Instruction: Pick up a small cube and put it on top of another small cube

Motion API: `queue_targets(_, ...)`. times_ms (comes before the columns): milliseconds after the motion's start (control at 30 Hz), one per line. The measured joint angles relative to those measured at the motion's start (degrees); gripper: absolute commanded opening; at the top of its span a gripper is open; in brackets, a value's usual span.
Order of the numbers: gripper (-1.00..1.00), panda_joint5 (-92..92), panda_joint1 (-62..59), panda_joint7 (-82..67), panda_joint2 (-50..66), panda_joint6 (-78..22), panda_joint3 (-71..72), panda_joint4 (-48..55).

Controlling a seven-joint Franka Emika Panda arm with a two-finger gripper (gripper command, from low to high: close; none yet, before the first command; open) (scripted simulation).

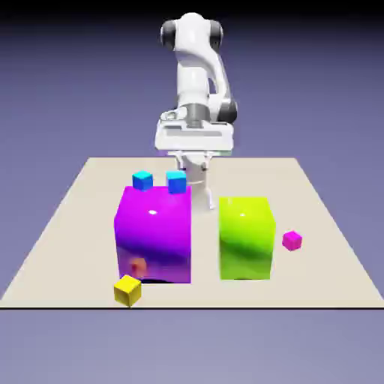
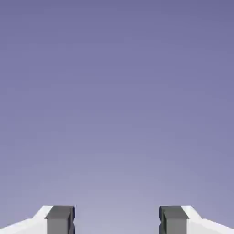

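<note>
Yellow cube (image 1: 127, 290): nearest the camera, at the near-left edge, untouched.
Purple block (image 1: 153, 236): biggest piece, left of centre, tall.
Green block (image 1: 246, 238): just right of it, nearly as tall.
Gripper (image 2: 117, 220): fingers apart, nothing between them, only backdrop ahead.
Pink cube (image 1: 292, 240): far right, beside the green block.
Tip: come down from above, clearing the green block, and centre on the pink cube before closing.

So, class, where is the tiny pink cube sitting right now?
In the exterior view the tiny pink cube sits on the table at the right, just beside the big lime-green block, apart from it.
</note>
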Motion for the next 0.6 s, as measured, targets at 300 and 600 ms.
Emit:
queue_targets(300, 0.0, 3.4, 7.33, 7.11, 18.69, -12.04, 5.77, 13.28)
queue_targets(600, 0.0, 6.79, 14.84, 14.22, 37.37, -24.08, 11.55, 26.56)
